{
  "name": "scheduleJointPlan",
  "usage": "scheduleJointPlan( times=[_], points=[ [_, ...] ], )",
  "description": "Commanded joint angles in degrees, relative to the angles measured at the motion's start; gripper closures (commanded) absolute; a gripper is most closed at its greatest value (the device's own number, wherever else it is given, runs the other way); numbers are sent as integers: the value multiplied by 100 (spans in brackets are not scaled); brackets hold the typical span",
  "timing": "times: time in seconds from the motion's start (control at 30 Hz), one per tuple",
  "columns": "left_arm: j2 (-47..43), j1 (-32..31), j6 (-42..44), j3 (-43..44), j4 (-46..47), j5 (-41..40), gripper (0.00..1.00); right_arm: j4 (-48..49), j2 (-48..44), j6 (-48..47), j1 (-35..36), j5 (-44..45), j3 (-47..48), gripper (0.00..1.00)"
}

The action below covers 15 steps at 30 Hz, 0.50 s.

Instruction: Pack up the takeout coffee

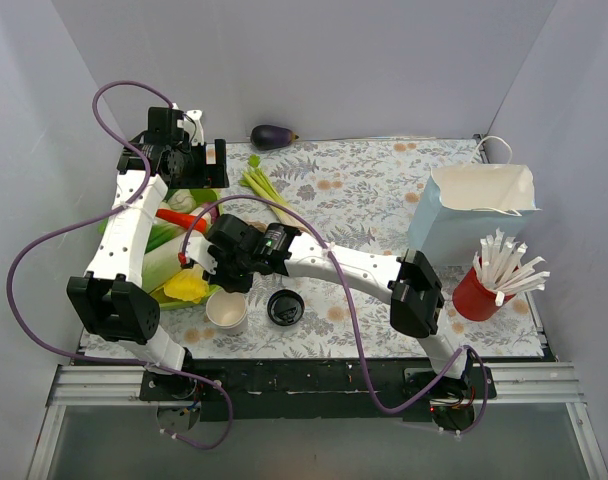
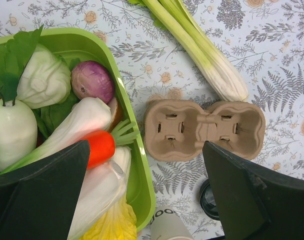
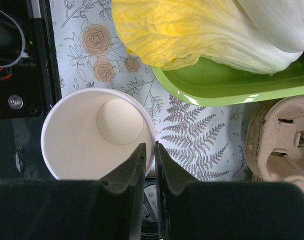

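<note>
The tray (image 2: 142,170) lies left, vegetables (image 2: 42,80) in it. The carrier (image 2: 204,128) lies just right of it, the celery (image 2: 202,50) behind. The cup (image 1: 226,312) stands by the tray's near corner, the lid (image 1: 285,308) to its right. The bag (image 1: 474,215) stands right, straws (image 1: 509,265) before it.

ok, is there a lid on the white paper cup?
No, the paper cup stands open, its bare white inside and round bottom showing in the right wrist view.

I get bright, even light in all three views, with only soft shadows under the arms on the surface (image 1: 364,190). The wrist views are sharp farther out, but the fingers (image 2: 37,200) up close read as black, slightly soft shapes. A small glare streak sits on the green tray (image 3: 192,97) rim.
</note>
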Motion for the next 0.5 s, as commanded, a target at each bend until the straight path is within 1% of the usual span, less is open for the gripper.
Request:
scheduleJointPlan(
  times=[0.0,0.13,0.27,0.43,0.47],
  points=[
    [-261,28,88,-30,16,69,2,-57,95,4,25,-118,278,80],
    [-252,28,89,-30,16,77,2,-320,288,-48,16,-135,577,83],
    [-243,28,97,-21,16,104,2,-321,280,-57,16,-127,568,86],
    [-225,28,106,-30,8,112,2,-312,288,-66,16,-118,551,86],
    [-234,28,106,-38,8,112,2,-312,271,-66,8,-109,559,88]
  ],
)
